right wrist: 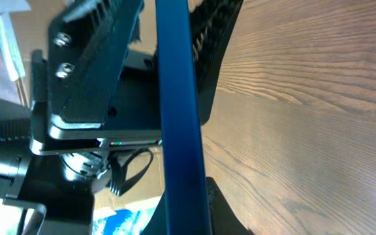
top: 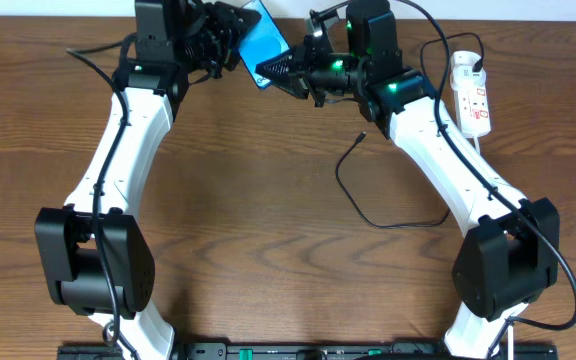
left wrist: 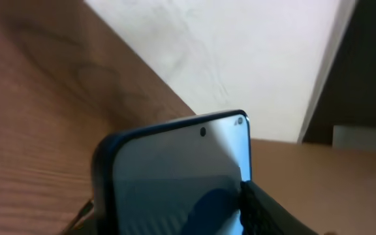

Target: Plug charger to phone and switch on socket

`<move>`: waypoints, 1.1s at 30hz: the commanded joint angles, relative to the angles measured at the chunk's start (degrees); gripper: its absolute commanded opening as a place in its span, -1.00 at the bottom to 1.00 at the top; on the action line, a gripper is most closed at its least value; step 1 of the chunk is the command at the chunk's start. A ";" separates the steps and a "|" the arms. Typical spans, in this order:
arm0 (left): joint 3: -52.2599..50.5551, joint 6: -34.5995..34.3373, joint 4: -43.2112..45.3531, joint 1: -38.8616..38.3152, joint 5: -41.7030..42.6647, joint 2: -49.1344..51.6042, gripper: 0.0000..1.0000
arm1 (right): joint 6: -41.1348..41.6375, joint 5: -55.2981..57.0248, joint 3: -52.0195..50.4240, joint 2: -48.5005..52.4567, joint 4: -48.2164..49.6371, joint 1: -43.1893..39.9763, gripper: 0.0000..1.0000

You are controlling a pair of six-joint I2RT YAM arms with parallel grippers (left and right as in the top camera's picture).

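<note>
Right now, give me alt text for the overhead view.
The left gripper and right gripper meet at a tilted phone by the far edge of the table. The charger lies loose beside the right arm; the socket sits far right.

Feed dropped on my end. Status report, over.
Right fingers shut on phone. Left fingers at phone too, grip unclear. Charger loose on table, tip not in phone. Nothing blocking.
</note>
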 commanded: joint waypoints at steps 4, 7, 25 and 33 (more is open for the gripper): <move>2.75 9.99 2.10 0.94 8.13 -1.29 0.11 | -2.03 -7.10 -0.94 0.90 -1.53 1.25 -0.97; 2.67 9.94 2.03 1.99 9.75 -1.20 0.12 | -2.03 -7.08 -0.94 0.90 -1.25 0.96 -0.97; -14.05 -9.60 33.70 3.50 13.42 -0.83 0.11 | -1.97 -7.32 -0.94 0.90 0.20 0.85 -0.97; -14.45 -9.16 39.36 3.43 20.52 -0.66 0.11 | -1.99 -6.91 -0.94 0.90 0.46 1.60 -0.97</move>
